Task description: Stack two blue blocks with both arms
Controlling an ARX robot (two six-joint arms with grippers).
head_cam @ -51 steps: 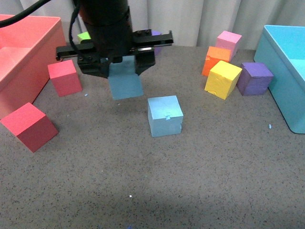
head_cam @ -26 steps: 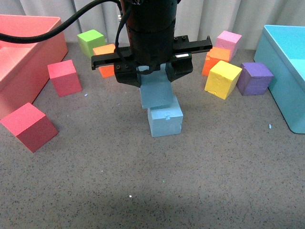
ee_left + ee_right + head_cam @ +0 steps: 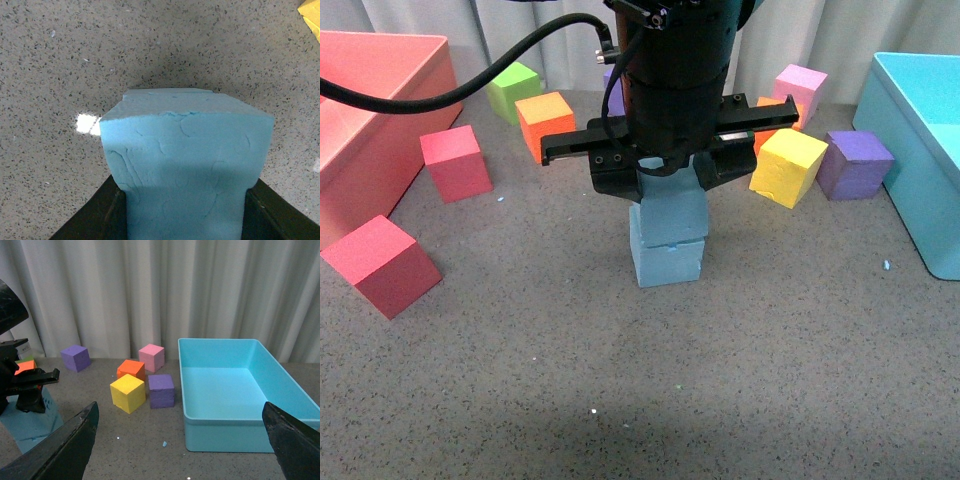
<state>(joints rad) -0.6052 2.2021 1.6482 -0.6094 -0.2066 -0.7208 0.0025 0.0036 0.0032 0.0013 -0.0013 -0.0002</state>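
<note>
My left gripper (image 3: 667, 190) is shut on a sky-blue block (image 3: 669, 214) and holds it on top of the second blue block (image 3: 667, 261), which stands on the grey table. In the left wrist view the held block (image 3: 186, 165) fills the space between the black fingers (image 3: 107, 212), with the edge of the lower block (image 3: 170, 93) showing past it. My right gripper (image 3: 180, 440) is open and empty, raised off to the right; it does not show in the front view. Its view shows the left arm (image 3: 20, 385) and the blue blocks (image 3: 35, 422) at the edge.
A turquoise bin (image 3: 920, 150) stands at the right, a pink bin (image 3: 370, 110) at the left. Yellow (image 3: 787, 165), purple (image 3: 855, 164), orange (image 3: 546, 122), green (image 3: 512, 88), pink (image 3: 800, 88) and two red cubes (image 3: 454, 162) (image 3: 382, 265) lie around.
My left gripper has carried the blue block rightward from the left side and lowered it onto the second blue block.
</note>
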